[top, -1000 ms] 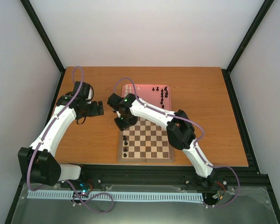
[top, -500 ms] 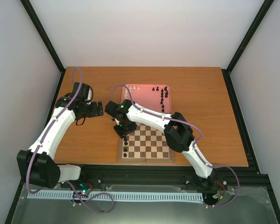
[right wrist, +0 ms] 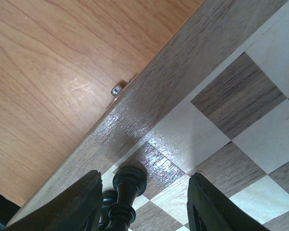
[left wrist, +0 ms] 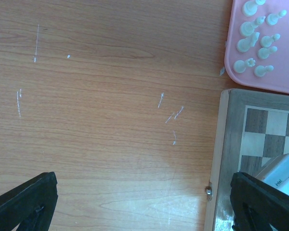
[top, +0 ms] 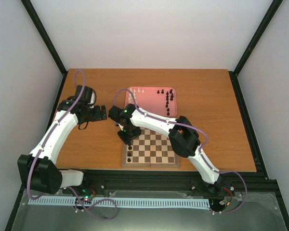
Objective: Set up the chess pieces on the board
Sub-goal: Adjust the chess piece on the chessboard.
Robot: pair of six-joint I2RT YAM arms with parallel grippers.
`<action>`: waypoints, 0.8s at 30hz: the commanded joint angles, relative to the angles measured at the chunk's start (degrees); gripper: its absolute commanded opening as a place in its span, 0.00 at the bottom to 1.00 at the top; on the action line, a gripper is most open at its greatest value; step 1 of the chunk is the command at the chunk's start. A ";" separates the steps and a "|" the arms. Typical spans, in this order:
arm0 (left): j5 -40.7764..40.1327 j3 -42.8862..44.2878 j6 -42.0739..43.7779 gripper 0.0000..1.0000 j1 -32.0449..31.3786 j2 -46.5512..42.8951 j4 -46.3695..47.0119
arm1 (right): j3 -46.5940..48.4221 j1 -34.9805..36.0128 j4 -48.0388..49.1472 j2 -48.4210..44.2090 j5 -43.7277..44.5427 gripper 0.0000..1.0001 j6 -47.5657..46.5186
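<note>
One black piece [right wrist: 129,184] is bracketed by the right gripper [right wrist: 144,177], jaws apart.
Jaws should be centred before closing, lest it be tipped on the board [right wrist: 149,96].

black piece [right wrist: 127,192]: top cut off by wrist view's lower edge, contact with right gripper fingers [right wrist: 82,204] indeterminate | board [top: 151,164]: far-left corner hidden under right arm [top: 154,119] | chess pieces [top: 168,98] on pink tray [top: 151,98]: too small overhead to identify | left gripper fingers [left wrist: 24,202]: cut off below
</note>
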 commanded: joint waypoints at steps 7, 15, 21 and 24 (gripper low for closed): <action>-0.05 -0.20 0.56 1.00 0.16 -1.40 0.97 | -0.56 0.52 -1.31 -1.52 0.40 0.49 -0.75; -0.04 -0.04 0.70 1.00 0.16 -1.23 0.97 | -0.38 0.52 -1.01 -1.41 2.18 0.49 0.06; 0.04 -0.13 0.65 1.00 0.16 -1.22 0.97 | -0.10 0.52 -1.20 -1.13 3.33 0.49 0.33; 0.17 -0.04 0.69 1.00 0.16 -1.16 1.00 | -0.10 0.52 -1.17 -1.12 3.73 0.49 0.50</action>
